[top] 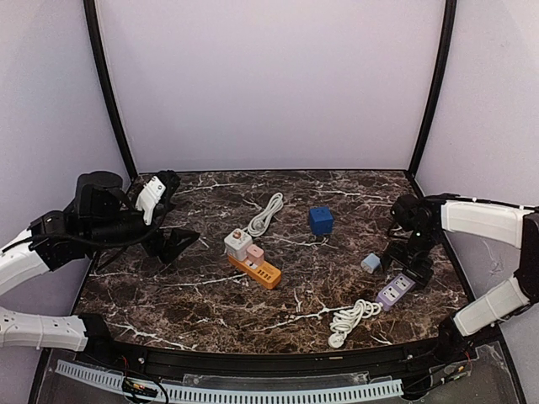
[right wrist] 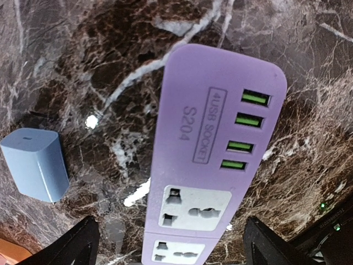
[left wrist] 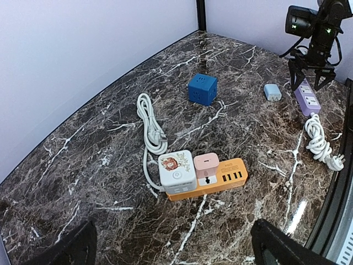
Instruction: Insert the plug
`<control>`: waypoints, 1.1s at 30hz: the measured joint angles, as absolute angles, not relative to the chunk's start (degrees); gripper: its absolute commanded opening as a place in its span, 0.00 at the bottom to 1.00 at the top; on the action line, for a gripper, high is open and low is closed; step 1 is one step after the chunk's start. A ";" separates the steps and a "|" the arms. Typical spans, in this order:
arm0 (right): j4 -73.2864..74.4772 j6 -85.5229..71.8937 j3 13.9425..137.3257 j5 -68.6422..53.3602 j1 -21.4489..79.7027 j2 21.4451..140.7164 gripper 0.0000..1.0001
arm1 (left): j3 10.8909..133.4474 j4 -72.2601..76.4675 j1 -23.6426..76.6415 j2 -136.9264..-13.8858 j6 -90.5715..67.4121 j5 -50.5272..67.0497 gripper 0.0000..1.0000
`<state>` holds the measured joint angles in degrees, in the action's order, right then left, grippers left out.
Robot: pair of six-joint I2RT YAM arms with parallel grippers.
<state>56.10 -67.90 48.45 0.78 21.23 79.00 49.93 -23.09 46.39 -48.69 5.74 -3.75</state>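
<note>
A purple power strip lies at the right; it also shows in the left wrist view and fills the right wrist view. A light blue plug cube lies on the table just left of it, seen too in the other views. My right gripper is open and empty, hovering right over the strip's USB end. My left gripper is open and empty at the far left, well above the table.
An orange power strip holds a white adapter and a pink charger. A blue cube socket and a white coiled cord lie behind it. The purple strip's cord coils near the front edge.
</note>
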 measured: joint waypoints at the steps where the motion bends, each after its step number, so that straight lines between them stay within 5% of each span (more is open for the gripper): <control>1: 55.18 -67.90 47.48 0.27 20.47 78.72 0.85 | 49.93 -23.24 46.39 -48.23 5.56 -3.81 0.99; 27: 47.59 -63.72 40.84 -0.23 16.71 76.25 0.00 | 49.74 -23.97 46.39 -45.95 2.26 -5.13 0.99; 33: 49.39 -59.96 45.23 1.41 16.71 76.18 0.00 | 49.74 -23.97 46.39 -46.00 2.04 -5.15 0.99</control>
<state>49.39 -59.96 45.23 1.41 16.71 76.18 49.74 -23.97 46.39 -46.00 2.04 -5.15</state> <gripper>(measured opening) 0.483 0.987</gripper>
